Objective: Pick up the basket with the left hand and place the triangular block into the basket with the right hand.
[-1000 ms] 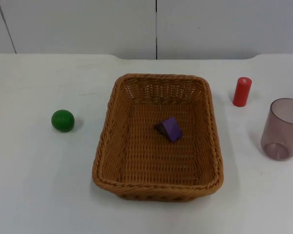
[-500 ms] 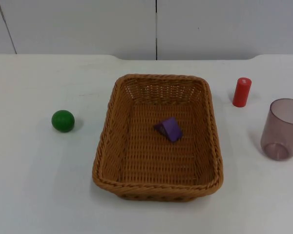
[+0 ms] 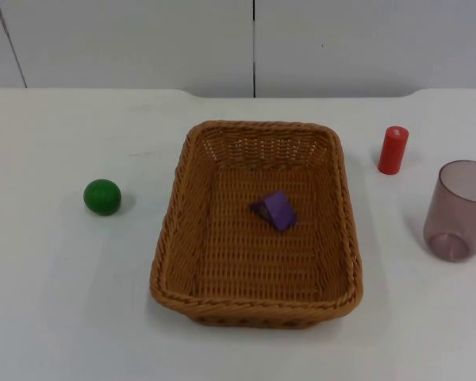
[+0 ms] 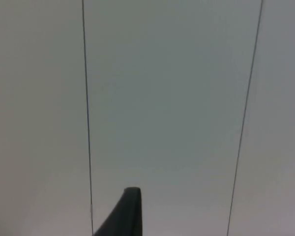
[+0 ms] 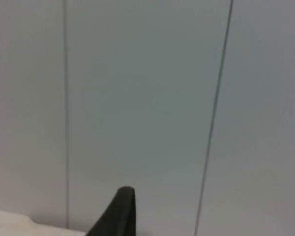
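- While both arms move high off the table, the basket [image 3: 192,266] sits on the table [image 3: 55,302] near its middle, long side running 12 to 6 o'clock.
- Basket: brown wicker, rectangular, open top, upright, flat on the table, nothing gripping it.
- Block [image 3: 274,210]: purple, triangular, lies on the basket floor, a bit toward 1 o'clock from the floor's middle, apart from all four walls.
- Block lies tilted, one lit purple face up, a darker face toward 9 o'clock.
- Ball [image 3: 101,196]: green, on the table at 9 o'clock of the basket, well apart from it.
- Cylinder [image 3: 393,149]: red, upright, at 2 o'clock of the basket, near its far corner but not touching.
- Cup [image 3: 458,209]: smoky see-through plastic, upright, open end up, at 3 o'clock of the basket, apart from it; at 5 o'clock of the cylinder, near it, not touching.
- Wall [image 3: 143,40]: grey partition at 12 o'clock behind the table, with dark vertical seams.
- Left gripper [image 4: 128,211]: black tip seen in the left wrist view, aimed at the wall [image 4: 167,98] with two thin seams; nothing seen in its grasp; how far open it is cannot be told.
- Right gripper [image 5: 119,211]: black tip seen in the right wrist view, aimed at the wall [image 5: 137,88], two seams there too; a sliver of white table [image 5: 10,220] shows below the wall; nothing seen in its grasp; how far open it is cannot be told.
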You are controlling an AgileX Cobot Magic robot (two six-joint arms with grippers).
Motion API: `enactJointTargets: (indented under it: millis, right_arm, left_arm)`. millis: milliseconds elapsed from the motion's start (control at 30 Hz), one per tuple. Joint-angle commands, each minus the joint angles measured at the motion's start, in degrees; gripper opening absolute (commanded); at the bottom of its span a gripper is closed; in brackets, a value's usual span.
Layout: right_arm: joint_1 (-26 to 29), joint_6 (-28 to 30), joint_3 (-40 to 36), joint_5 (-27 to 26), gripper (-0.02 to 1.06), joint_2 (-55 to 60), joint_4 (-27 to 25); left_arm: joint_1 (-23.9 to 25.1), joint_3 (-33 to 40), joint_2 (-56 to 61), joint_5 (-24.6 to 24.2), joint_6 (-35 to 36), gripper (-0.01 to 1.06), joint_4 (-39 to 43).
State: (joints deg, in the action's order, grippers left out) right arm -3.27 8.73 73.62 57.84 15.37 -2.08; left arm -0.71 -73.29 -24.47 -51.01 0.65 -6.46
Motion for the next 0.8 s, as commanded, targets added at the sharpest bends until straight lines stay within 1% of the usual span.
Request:
enactJointTargets:
  millis: [0, 100, 167, 267, 333, 400, 467, 533, 567, 633, 667, 700, 733, 767]
  right_arm:
    - [-0.1, 1.0, -1.1, 0.0, 0.98, -4.1, -1.2]
    - [0.0, 1.0, -1.8, -0.2, 0.98, -7.1, -1.3]
    - [0.1, 1.0, -1.8, 0.6, 0.98, -9.5, -1.3]
    - [0.1, 1.2, -1.8, 3.2, 0.98, -11.9, -2.6]
    - [0.1, 1.2, -1.8, 6.7, 0.98, -13.4, -4.2]
    - [0.1, 1.2, -1.8, 7.7, 0.98, -14.3, -4.9]
    - [0.1, 1.2, -1.8, 8.4, 0.98, -15.4, -5.6]
    - [0.1, 1.2, -1.8, 8.4, 0.98, -15.4, -5.7]
    - [0.1, 1.2, -1.8, 8.4, 0.98, -15.4, -5.7]
    - [0.1, 1.2, -1.8, 10.1, 0.98, -15.4, -6.3]
    - [0.1, 1.2, -1.8, 11.7, 0.98, -15.4, -7.2]
    - [0.1, 1.9, -1.8, 12.1, 0.98, -15.4, -8.9]
    - [0.1, 1.9, -1.8, 12.1, 0.98, -15.4, -8.9]
    - [0.1, 2.4, -1.8, 12.1, 0.98, -15.4, -10.0]
  left_arm:
    - [0.2, 0.0, 3.3, -2.3, -0.6, 1.05, -0.7]
    - [0.2, 0.0, 6.1, -3.6, -0.6, 1.05, -0.6]
    - [0.2, 0.0, 8.6, -5.3, -1.3, 1.05, -0.6]
    - [0.2, 0.0, 11.6, -8.0, -6.0, 1.05, -1.1]
    - [0.2, 0.0, 14.3, -9.1, -5.6, 1.05, -1.2]
    - [0.2, 0.0, 15.8, -10.0, -5.2, 1.05, -1.2]
    - [0.2, 0.0, 18.6, -13.1, -4.7, 1.05, -2.1]
    - [0.2, 0.0, 20.4, -14.6, -4.9, 1.05, -1.6]
    - [0.2, 0.0, 20.4, -14.6, -4.9, 1.05, -1.6]
    - [0.2, 0.0, 22.5, -14.8, -4.9, 1.05, -0.3]
    - [0.2, 0.0, 23.6, -14.8, -4.8, 1.05, 0.2]
    - [0.2, 0.0, 24.5, -15.3, -4.6, 1.05, 1.0]
    - [0.2, 0.0, 24.5, -15.3, -4.6, 1.05, 1.0]
    - [0.2, 0.1, 24.5, -17.0, -4.5, 1.05, 1.8]
